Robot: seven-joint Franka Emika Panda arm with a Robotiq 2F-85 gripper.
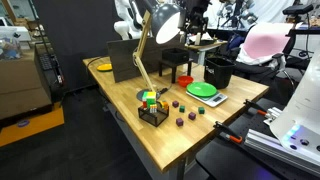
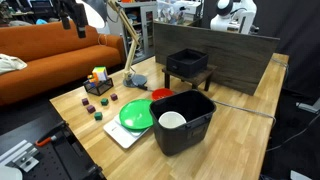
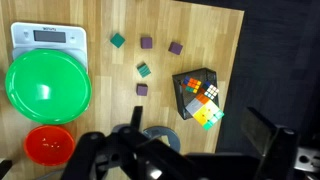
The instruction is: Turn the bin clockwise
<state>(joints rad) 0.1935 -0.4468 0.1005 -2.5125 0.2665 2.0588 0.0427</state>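
a long wooden table (image 2: 240, 140) carries everything. the bin (image 2: 183, 122) is a big thing on it: black, rectangular, open at the top, its walls tapering a little toward the base, standing upright. something white and round (image 2: 172, 120) lies inside it. it sits near the table's edge, just beside the green plate (image 2: 135, 113), with the small black legged stand (image 2: 187, 64) well behind it. in an exterior view the bin (image 1: 218, 70) shows right behind the same plate, close to the table's far side.

the gripper (image 3: 185, 148) hangs high in the air with the wrist view looking straight down on the tabletop. its dark fingers (image 3: 264, 135) are spread wide apart with nothing between them. below it lie the lamp's round base (image 3: 160, 137) and the small black tray of coloured blocks (image 3: 200, 95).

the green plate rests on a white scale (image 3: 47, 38), and a red bowl (image 3: 48, 145) sits just beside the plate. a few small green and purple cubes (image 3: 143, 69) are scattered on the wood between the plate and the tray.
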